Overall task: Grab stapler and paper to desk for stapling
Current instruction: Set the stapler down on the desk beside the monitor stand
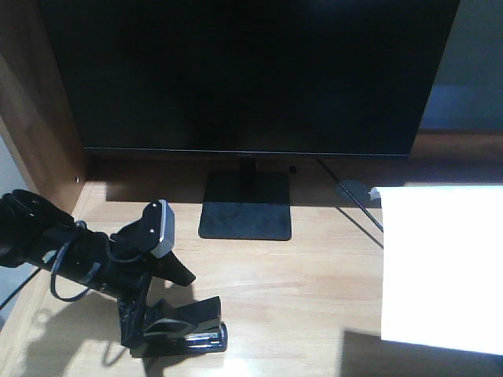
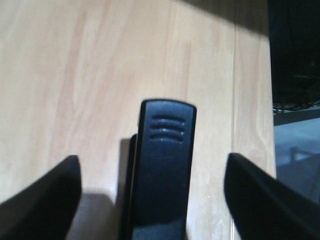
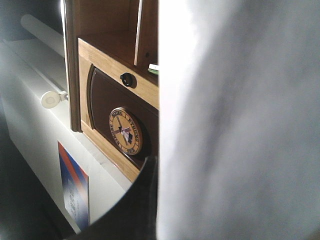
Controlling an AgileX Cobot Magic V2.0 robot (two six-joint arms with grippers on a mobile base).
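The black stapler (image 1: 189, 323) lies on the light wooden desk (image 1: 299, 283) at the front left. My left gripper (image 1: 157, 302) is low over it and open. In the left wrist view the stapler (image 2: 165, 165) lies between the two spread fingers (image 2: 45, 195), untouched, on the desk (image 2: 75, 75). The white paper (image 1: 444, 267) hangs over the desk's right side. In the right wrist view the paper (image 3: 240, 120) fills the right half, and one dark finger (image 3: 142, 200) of my right gripper (image 3: 159, 200) presses against its edge. The other finger is hidden behind the sheet.
A black monitor (image 1: 244, 71) stands at the back on a flat base (image 1: 245, 216), with a cable (image 1: 357, 206) to its right. A brown side panel (image 1: 31, 102) bounds the left. The right wrist view shows a wooden cabinet with a round emblem (image 3: 126, 131).
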